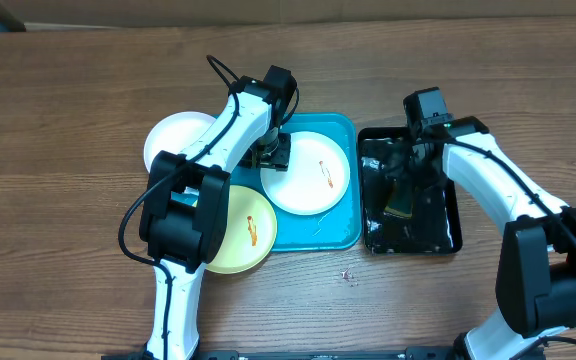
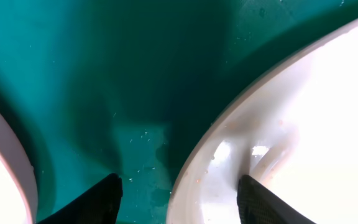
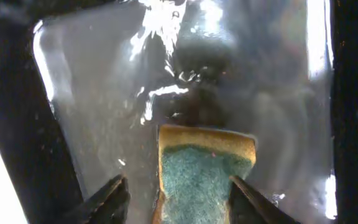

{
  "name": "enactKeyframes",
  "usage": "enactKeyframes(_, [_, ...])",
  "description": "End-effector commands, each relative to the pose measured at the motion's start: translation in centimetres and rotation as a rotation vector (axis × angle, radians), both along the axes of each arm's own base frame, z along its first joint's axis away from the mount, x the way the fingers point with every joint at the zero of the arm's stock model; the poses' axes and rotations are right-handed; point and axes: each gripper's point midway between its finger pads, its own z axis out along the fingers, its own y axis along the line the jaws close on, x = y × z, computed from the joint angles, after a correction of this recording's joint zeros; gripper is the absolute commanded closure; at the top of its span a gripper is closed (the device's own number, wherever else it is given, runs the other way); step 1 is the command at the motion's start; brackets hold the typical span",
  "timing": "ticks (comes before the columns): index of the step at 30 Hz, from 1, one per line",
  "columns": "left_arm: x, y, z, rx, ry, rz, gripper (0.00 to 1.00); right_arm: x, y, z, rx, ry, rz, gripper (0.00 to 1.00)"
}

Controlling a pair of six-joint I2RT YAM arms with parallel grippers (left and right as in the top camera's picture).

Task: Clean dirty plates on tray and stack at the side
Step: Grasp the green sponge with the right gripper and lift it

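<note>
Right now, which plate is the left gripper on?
The white plate in the teal tray: left gripper straddles its rim. Second white plate and yellow-green plate lie clear of it.

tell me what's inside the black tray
A green-faced yellow sponge lies in the black tray on its wet, glossy floor, the right pincer open around it. From overhead the arm hides part of the tray floor.

The tray [image 1: 344, 130] is teal. A white plate [image 1: 303, 185] and a pale yellow-green plate [image 1: 246, 245] bear orange smears; another white plate [image 1: 173, 140] sits beside them. The sponge [image 3: 204, 180] is green and yellow-edged, the black tray [image 1: 443, 238] glossy, the worktop [image 1: 68, 120] brown wood-grain.
</note>
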Motion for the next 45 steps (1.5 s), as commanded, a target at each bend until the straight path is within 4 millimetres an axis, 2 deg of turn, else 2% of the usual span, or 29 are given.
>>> enactKeyframes(1, [-0.3,0.0,-0.5,0.000,0.014,-0.007,0.39,-0.6,-0.5,-1.5,-0.013,-0.004,-0.003,0.62])
enactKeyframes(4, [-0.3,0.0,-0.5,0.000,0.016,-0.007,0.38,-1.1,-0.6,-3.1,-0.007,-0.016,-0.019,0.93])
enactKeyframes(6, [-0.3,0.0,-0.5,0.000,0.016,-0.007,0.38,-1.0,-0.5,-3.8,0.005,-0.041,-0.035,0.96])
enactKeyframes(7, [-0.3,0.0,-0.5,0.000,0.016,-0.007,0.38,-0.7,-0.4,-3.9,0.011,-0.058,-0.034,0.93])
enactKeyframes(9, [-0.3,0.0,-0.5,0.001,0.015,-0.008,0.37,0.0,-0.1,-3.4,0.025,-0.080,-0.028,0.62])
enactKeyframes(11, [-0.3,0.0,-0.5,0.001,0.016,-0.007,0.36,0.5,0.8,-2.0,0.063,-0.080,0.007,0.48])
enactKeyframes(14, [-0.3,0.0,-0.5,0.000,0.015,-0.007,0.35,1.0,1.2,0.8,0.073,-0.066,0.016,0.42])
enactKeyframes(17, [-0.3,0.0,-0.5,0.000,0.014,-0.007,0.35,0.2,1.0,2.0,0.063,-0.015,0.014,0.40])
enactKeyframes(21, [-0.2,0.0,-0.6,-0.001,0.013,-0.007,0.35,-2.7,0.4,0.4,0.044,0.103,-0.021,0.39])
enactKeyframes(27, [0.0,-0.1,-0.6,-0.005,0.005,-0.007,0.35,-5.0,-0.3,-2.7,0.030,0.150,-0.067,0.40])
enactKeyframes(31, [0.0,-0.1,-0.6,-0.005,0.005,-0.007,0.35,-4.8,-0.2,-4.2,0.045,0.112,-0.094,0.47])
enactKeyframes(32, [0.0,-0.1,-0.6,-0.005,0.005,-0.007,0.35,-4.6,-0.2,-4.3,0.048,0.098,-0.094,0.53])
enactKeyframes(34, [0.0,-0.1,-0.6,-0.004,0.005,-0.008,0.33,-4.0,0.0,-4.2,0.054,0.075,-0.093,0.89])
enactKeyframes(35, [0.0,-0.1,-0.6,-0.004,0.005,-0.008,0.31,-3.8,0.0,-4.0,0.057,0.067,-0.093,0.96])
enactKeyframes(37, [0.0,-0.1,-0.6,-0.004,0.004,-0.008,0.31,-3.1,0.1,-3.3,0.060,0.050,-0.088,0.96])
enactKeyframes(39, [0.0,-0.1,-0.6,-0.004,0.004,-0.007,0.36,-2.8,0.2,-2.2,0.050,0.050,-0.043,0.96])
enactKeyframes(44, [0.2,-0.2,-0.6,-0.008,-0.005,-0.008,0.68,-2.2,-1.2,0.4,-0.042,0.051,-0.046,0.96])
enactKeyframes(45, [0.3,-0.2,-0.6,-0.009,-0.007,-0.008,0.80,-2.0,-1.6,0.9,-0.073,0.047,-0.033,0.96])
